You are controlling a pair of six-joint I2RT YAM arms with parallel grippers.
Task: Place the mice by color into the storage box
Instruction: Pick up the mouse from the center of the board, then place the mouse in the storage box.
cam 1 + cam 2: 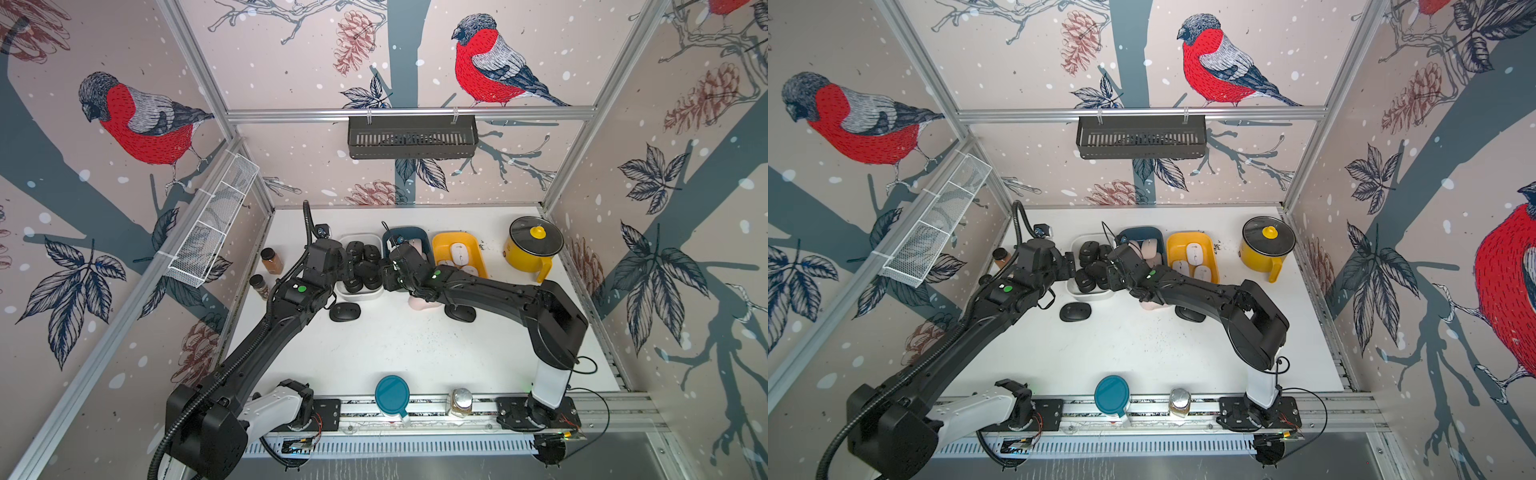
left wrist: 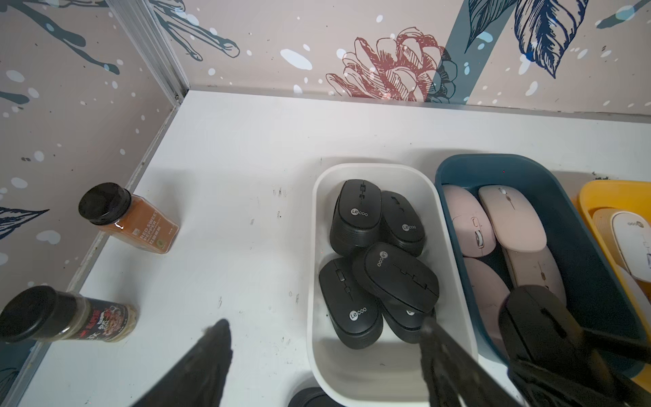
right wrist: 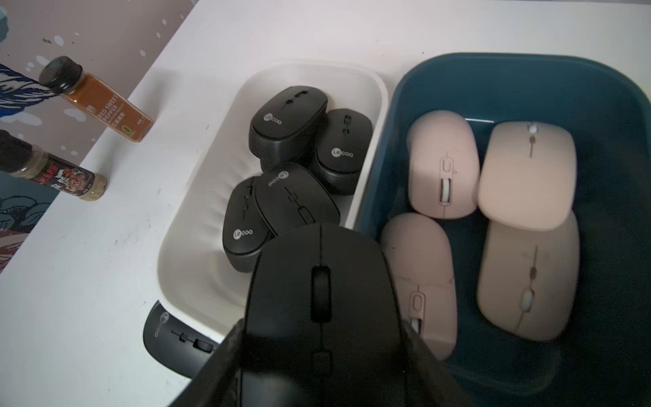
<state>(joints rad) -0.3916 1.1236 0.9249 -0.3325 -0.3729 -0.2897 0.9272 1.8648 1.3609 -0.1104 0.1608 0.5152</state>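
Between the right jaws, gripped by its sides, a black mouse [image 3: 322,299] hangs over the shared edge of the white bin [image 3: 197,225] and the blue bin [image 3: 493,70]. The left jaws stand wide apart and empty, one tip above the white bin. Ahead of both jaws the bins hold sorted mice, with white ones in the yellow bin [image 2: 599,188]. Behind them on the desk [image 1: 415,353] lie a loose black mouse [image 1: 345,311], a pink mouse [image 1: 419,305] and a second black mouse [image 1: 461,312], so the sorting looks mostly done.
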